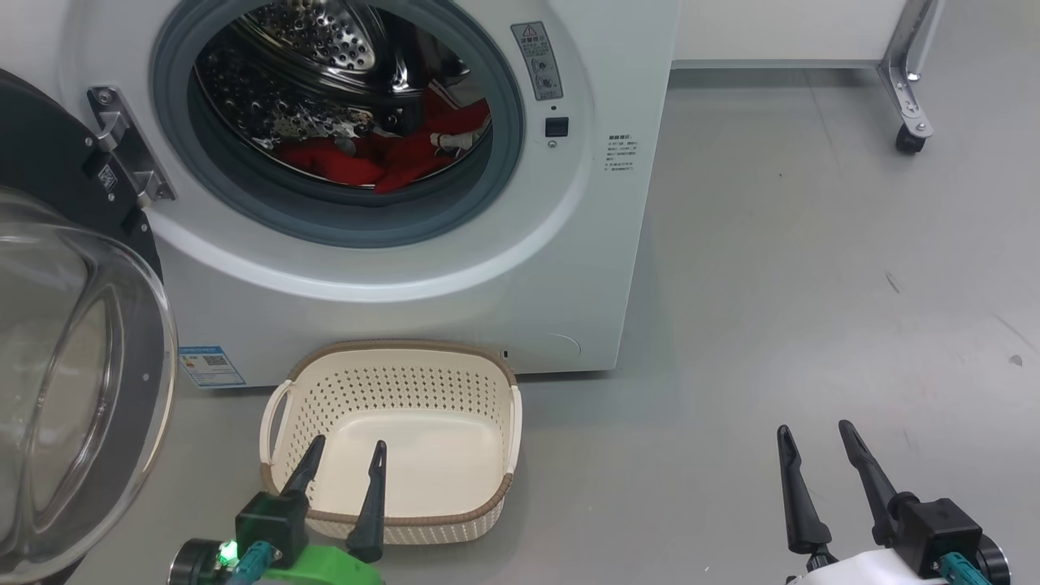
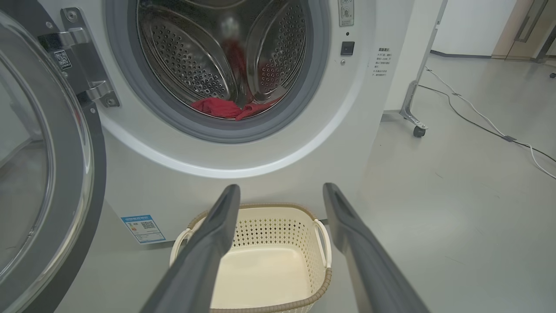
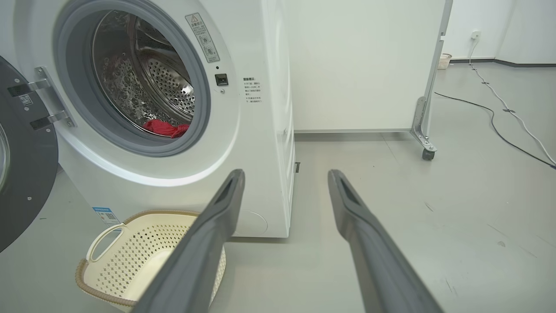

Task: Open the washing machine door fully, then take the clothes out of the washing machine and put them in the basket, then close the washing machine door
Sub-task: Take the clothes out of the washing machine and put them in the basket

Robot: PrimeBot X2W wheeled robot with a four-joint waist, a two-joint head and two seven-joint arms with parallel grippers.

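The washing machine door (image 1: 49,162) stands wide on its hinge at nine o'clock of the drum mouth, with its glass bowl (image 1: 73,390) bulging out into the room. Inside the washing machine (image 1: 455,284), the clothes (image 1: 390,158) lie in a red heap on the bottom of the perforated steel drum (image 1: 325,49), at about five o'clock within the grey rubber ring (image 1: 504,162).

The basket (image 1: 406,353) sits on the grey floor (image 1: 772,284) just in front of the machine, at six o'clock below the drum mouth, its bare cream bottom showing. A small blue label (image 1: 210,366) is stuck on the machine's front at ten o'clock of the basket.

From the head view, the left tool (image 1: 348,443) hangs at seven o'clock over the basket's near rim. Its two dark fingers are parted and hold nothing. The right tool (image 1: 814,427) is at five o'clock, over bare floor well apart from the basket — fingers spread too, released, gripping nothing.

A metal leg on a caster (image 1: 908,106) stands at one o'clock, beyond the machine's side.
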